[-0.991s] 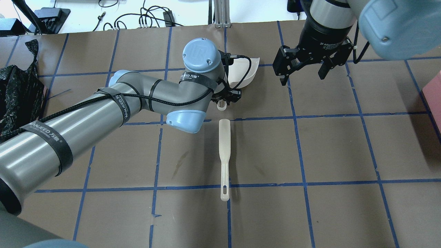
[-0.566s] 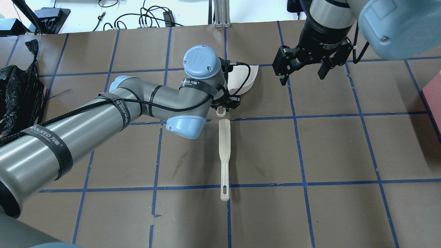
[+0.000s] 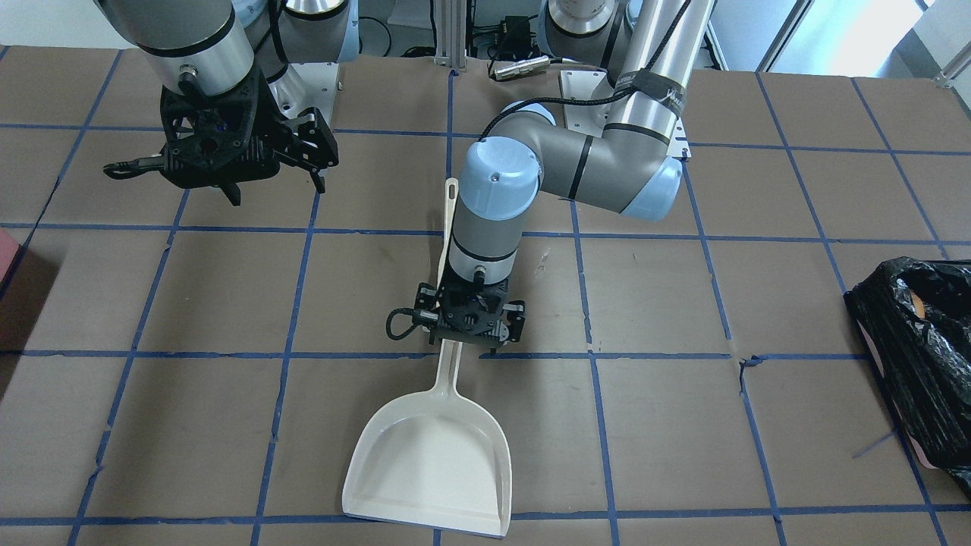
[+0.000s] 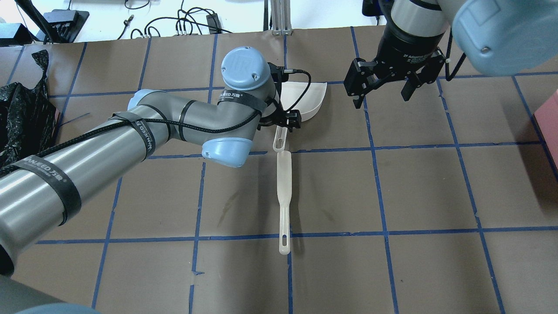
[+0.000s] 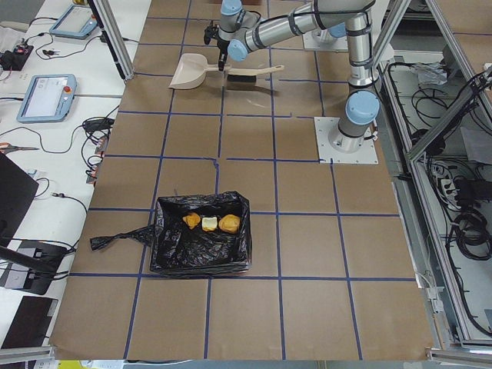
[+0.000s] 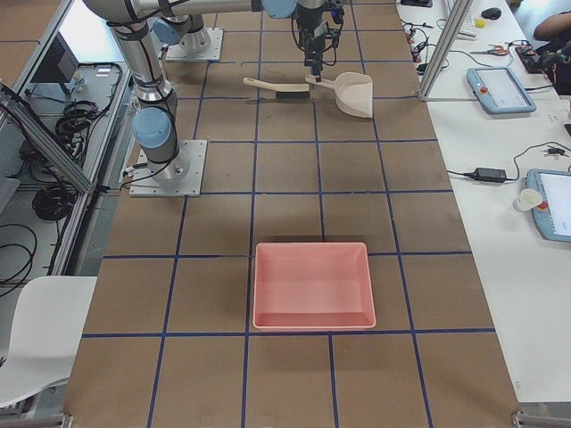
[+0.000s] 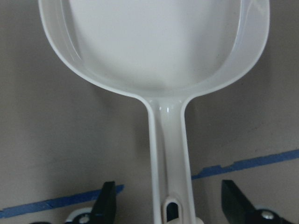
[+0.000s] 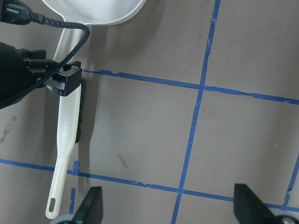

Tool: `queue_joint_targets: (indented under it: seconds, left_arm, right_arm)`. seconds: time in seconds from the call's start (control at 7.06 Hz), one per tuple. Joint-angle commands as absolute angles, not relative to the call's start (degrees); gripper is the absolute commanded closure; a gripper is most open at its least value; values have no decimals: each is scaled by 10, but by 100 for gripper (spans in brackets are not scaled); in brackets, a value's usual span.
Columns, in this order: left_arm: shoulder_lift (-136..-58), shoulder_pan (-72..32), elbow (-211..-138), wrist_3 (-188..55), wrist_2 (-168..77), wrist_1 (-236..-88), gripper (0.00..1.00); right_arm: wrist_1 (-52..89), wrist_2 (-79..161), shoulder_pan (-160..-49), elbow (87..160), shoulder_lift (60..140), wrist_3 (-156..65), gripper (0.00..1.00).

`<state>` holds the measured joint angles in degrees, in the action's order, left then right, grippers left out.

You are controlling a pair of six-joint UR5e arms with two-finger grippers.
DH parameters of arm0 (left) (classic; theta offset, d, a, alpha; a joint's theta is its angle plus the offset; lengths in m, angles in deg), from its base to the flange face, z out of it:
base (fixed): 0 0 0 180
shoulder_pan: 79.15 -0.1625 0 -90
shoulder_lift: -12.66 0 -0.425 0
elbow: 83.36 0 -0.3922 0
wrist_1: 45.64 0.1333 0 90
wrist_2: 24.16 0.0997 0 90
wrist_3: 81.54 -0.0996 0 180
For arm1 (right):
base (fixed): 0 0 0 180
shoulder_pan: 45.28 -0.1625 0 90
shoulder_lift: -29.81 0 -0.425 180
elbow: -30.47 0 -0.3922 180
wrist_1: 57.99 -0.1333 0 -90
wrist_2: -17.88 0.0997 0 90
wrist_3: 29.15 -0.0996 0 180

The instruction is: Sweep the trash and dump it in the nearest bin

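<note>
The white dustpan (image 3: 428, 462) lies flat on the table, empty. My left gripper (image 3: 470, 334) is open over its handle (image 7: 168, 158); the fingers (image 7: 105, 205) stand wide on each side without touching it. It shows in the overhead view (image 4: 283, 121) too. The trash (image 5: 209, 223), three small lumps, lies inside the black-bagged bin (image 5: 231, 254) at the table's left end. My right gripper (image 4: 379, 89) is open and empty, hovering right of the dustpan (image 4: 307, 98). The white brush (image 4: 284, 187) lies just in front of the dustpan handle.
A pink tray (image 6: 312, 285) without a bag sits at the table's right end. The bin also shows at the edge of the overhead view (image 4: 22, 117) and of the front view (image 3: 910, 356). Brown paper with blue tape lines covers the table.
My left wrist has shifted left. The dustpan, tilted before, now lies flat with more of its handle showing. The right arm and brush have not moved.
</note>
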<state>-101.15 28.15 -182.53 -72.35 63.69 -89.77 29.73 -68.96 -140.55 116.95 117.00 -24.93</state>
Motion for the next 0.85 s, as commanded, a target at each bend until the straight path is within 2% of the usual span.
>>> queue_joint_targets:
  seconds: [0.0, 0.28, 0.71]
  left_arm:
    - [-961, 188, -1825, -809, 621, -980, 0]
    - [-872, 132, -1800, -835, 623, -1152, 0]
    - [-832, 120, -1641, -854, 651, -1414, 0]
  right_arm:
    - [297, -690, -1406, 1170, 1169, -249, 0]
    - [297, -689, -1406, 1170, 1169, -249, 0]
    - [297, -689, -1411, 1170, 1168, -249, 0]
